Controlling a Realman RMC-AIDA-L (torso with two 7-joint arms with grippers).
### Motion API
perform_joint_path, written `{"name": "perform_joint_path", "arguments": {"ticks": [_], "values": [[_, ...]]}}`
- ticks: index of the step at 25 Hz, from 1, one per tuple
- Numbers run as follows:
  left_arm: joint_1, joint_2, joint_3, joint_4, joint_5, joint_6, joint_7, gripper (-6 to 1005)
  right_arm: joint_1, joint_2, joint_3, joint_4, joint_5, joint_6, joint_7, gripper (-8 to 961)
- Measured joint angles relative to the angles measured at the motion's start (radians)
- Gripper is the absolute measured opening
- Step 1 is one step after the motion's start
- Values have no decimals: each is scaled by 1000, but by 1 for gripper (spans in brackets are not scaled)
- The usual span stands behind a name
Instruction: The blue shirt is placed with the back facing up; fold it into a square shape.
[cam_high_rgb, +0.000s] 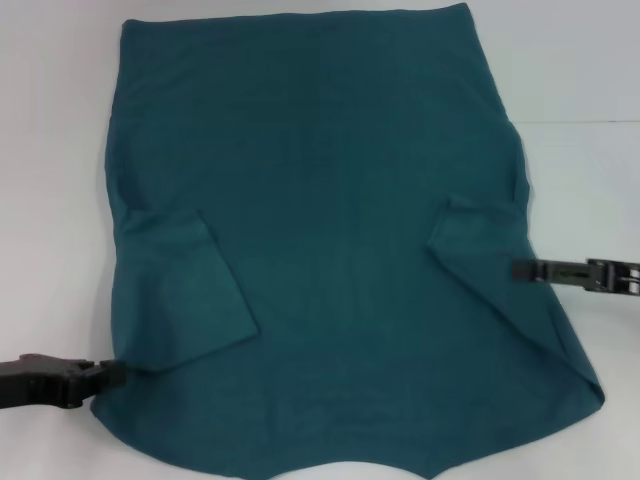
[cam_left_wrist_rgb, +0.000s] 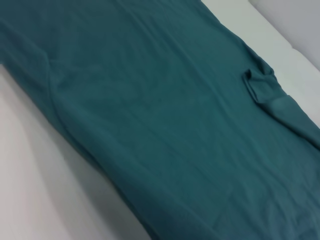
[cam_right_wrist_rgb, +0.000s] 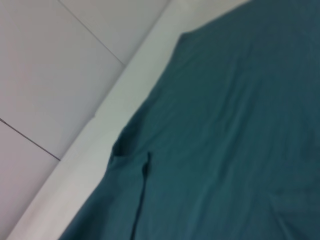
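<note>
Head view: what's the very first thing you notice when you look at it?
The big blue shirt spread flat over the white table fills nearly the whole view, with both sleeves folded in over its body. Next come the two black grippers at its edges: the left gripper at the near left side, the right gripper by the right sleeve.

Lab-style robot test bench, not a home.
Plain white table (cam_high_rgb: 580, 60) under the blue shirt (cam_high_rgb: 320, 200); pale tiled floor (cam_right_wrist_rgb: 55, 75) just beyond the table's edge; black robot grippers at the shirt's two sides, no household clutter around.
</note>
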Motion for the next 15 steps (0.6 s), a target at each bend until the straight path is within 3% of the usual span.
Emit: {"name": "perform_joint_path", "arguments": {"ticks": [8,15], "values": [[1,4,-2,1,0,4,-4,15,-94,-62,9,0,-7,-89,38,905],[1,4,-1,-2,-3,11,-12,15,-148,-82,18,0,-56,-98,57,904]]}}
